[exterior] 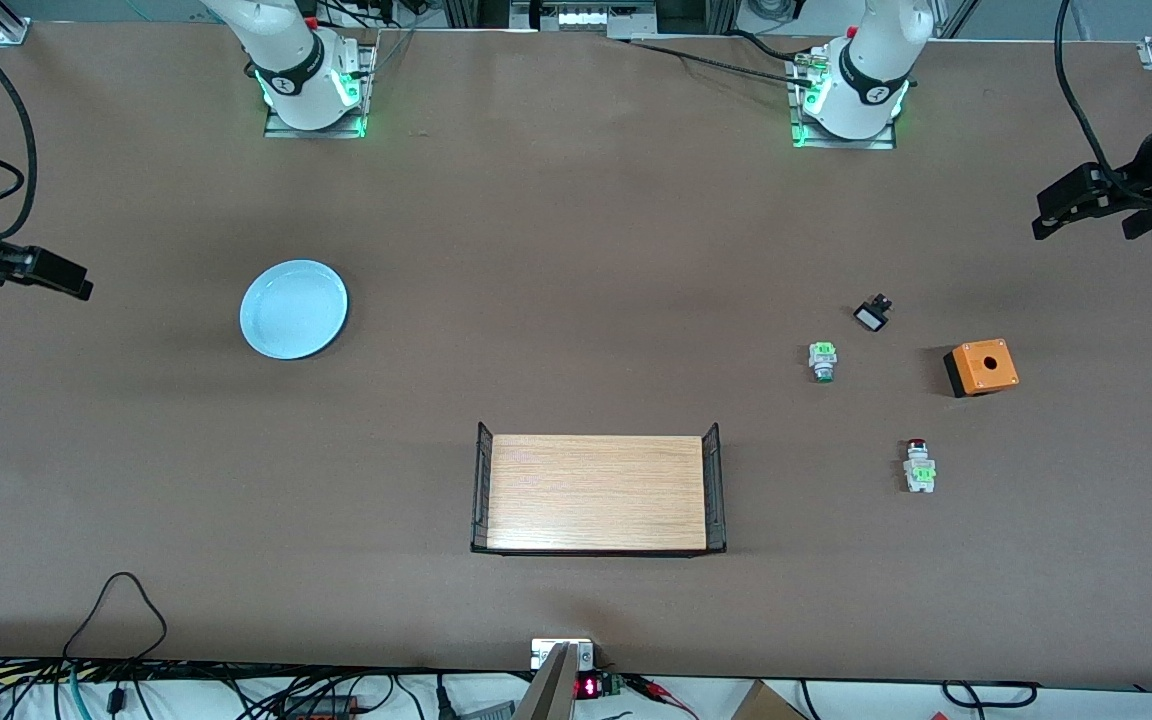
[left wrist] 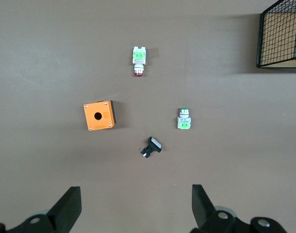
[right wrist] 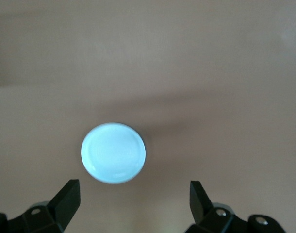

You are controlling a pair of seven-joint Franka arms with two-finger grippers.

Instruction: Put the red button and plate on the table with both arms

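Front view, desk (exterior: 576,250): brown, fills the frame.
Front view, plate (exterior: 294,309): pale blue, left of centre, lying flat on the desk, nothing on it.
Front view, red button (exterior: 919,466): lower right, on its side on the desk, red cap toward the top of the frame.
Front view, green button (exterior: 823,360): right of centre, above the red button in the frame.
Front view, black part (exterior: 873,313): small, just above the green button.
Front view, orange box (exterior: 981,367): right, hole facing up, between the black part and the red button in height.
Front view, tray (exterior: 598,492): wooden, lower centre, black wire ends, bare.
Front view, left claw (exterior: 1086,205): upper right edge, up in the air over the desk, holding nothing.
Front view, right claw (exterior: 46,272): left edge, up in the air beside the plate, holding nothing.

Left wrist view, left claw (left wrist: 137,206): bottom edge, fingers wide apart, nothing between them.
Left wrist view, things: red button (left wrist: 139,58) at upper centre; orange box (left wrist: 99,115) at centre left; green button (left wrist: 184,119) at centre right; black part (left wrist: 152,146) below centre; tray (left wrist: 283,34) corner at upper right.

Right wrist view, right claw (right wrist: 136,204): bottom edge, fingers wide apart, empty.
Right wrist view, plate (right wrist: 113,152): left of centre, on the desk, well below the claw.
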